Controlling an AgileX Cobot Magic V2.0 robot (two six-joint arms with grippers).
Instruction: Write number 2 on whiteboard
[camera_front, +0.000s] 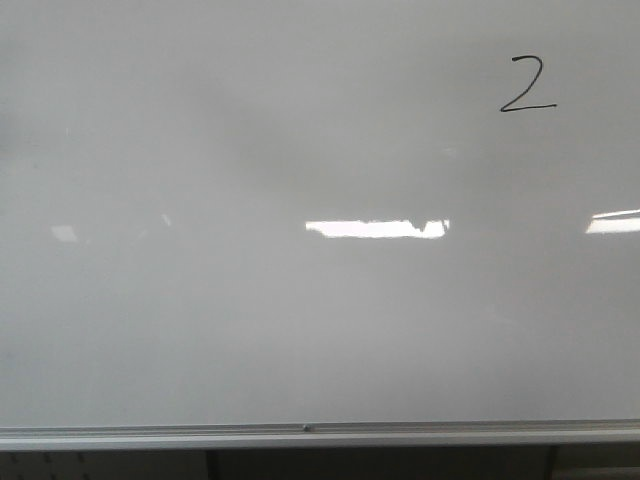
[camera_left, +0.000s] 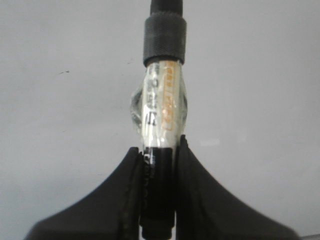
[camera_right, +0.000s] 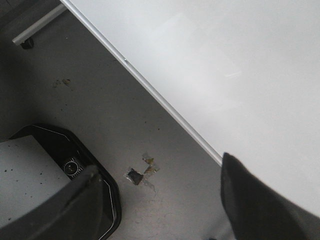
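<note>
A finished 2 (camera_front: 527, 84) is seen in the upper right of the board (camera_front: 300, 330); a stray mark is the risk.

The marker (camera_left: 162, 115) is clamped between the left gripper (camera_left: 159, 165) fingers with its tip uncapped, so the board can be marked if the tip touches it. The right gripper (camera_right: 160, 200) is held wide open and empty, facing the floor beside the rail (camera_right: 150, 92).

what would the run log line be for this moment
board: glossy white whiteboard | mark: thin black handwritten 2, upper right | left gripper: shut on uncapped marker pen | right gripper: open, empty
</note>
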